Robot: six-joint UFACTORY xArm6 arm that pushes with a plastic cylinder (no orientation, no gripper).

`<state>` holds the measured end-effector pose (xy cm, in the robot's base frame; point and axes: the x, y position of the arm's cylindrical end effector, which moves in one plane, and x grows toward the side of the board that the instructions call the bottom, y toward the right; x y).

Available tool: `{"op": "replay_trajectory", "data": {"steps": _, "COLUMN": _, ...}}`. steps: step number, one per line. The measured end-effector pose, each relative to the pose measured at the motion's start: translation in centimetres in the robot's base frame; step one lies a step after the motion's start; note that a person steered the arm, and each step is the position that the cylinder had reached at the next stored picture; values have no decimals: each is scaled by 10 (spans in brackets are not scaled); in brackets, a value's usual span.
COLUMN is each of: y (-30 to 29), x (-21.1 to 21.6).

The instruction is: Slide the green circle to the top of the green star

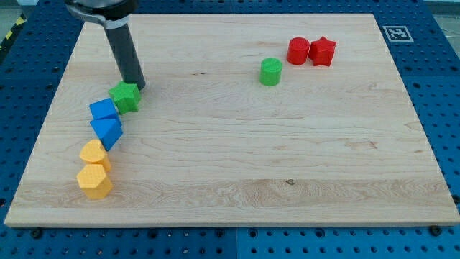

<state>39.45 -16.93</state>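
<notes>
The green circle (pixel 271 72) is a short green cylinder standing in the upper middle-right of the wooden board (pixel 237 165). The green star (pixel 125 97) lies far to its left, in the upper left part of the board. My tip (pixel 136 85) is at the end of the dark rod that comes down from the view's top left; it rests just above and to the right of the green star, touching or nearly touching it. The tip is far from the green circle.
A red cylinder (pixel 298 50) and a red star (pixel 323 52) sit right of the green circle. Below the green star run a blue cube (pixel 104 111), a blue triangle (pixel 107 132), a yellow heart (pixel 94 155) and a yellow hexagon (pixel 95 181).
</notes>
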Motion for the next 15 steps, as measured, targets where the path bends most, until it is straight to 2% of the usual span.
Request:
{"op": "replay_trajectory", "data": {"steps": 1, "y": -2, "x": -11}}
{"op": "replay_trajectory", "data": {"steps": 2, "y": 39, "x": -34}}
{"op": "replay_trajectory", "data": {"steps": 3, "y": 134, "x": -28}}
{"op": "replay_trajectory", "data": {"steps": 4, "y": 229, "x": 13}}
{"op": "replay_trajectory", "data": {"steps": 5, "y": 331, "x": 28}}
{"op": "replay_trajectory", "data": {"steps": 6, "y": 395, "x": -9}}
{"op": "replay_trajectory", "data": {"steps": 7, "y": 367, "x": -36}}
{"op": "replay_trajectory", "data": {"steps": 8, "y": 303, "x": -39}}
{"op": "replay_trajectory", "data": {"steps": 10, "y": 138, "x": -39}}
{"op": "replay_trajectory", "data": {"steps": 11, "y": 113, "x": -40}}
{"op": "replay_trajectory", "data": {"steps": 13, "y": 196, "x": -41}}
{"op": "replay_trajectory", "data": {"steps": 14, "y": 234, "x": -24}}
{"op": "replay_trajectory", "data": {"steps": 15, "y": 231, "x": 3}}
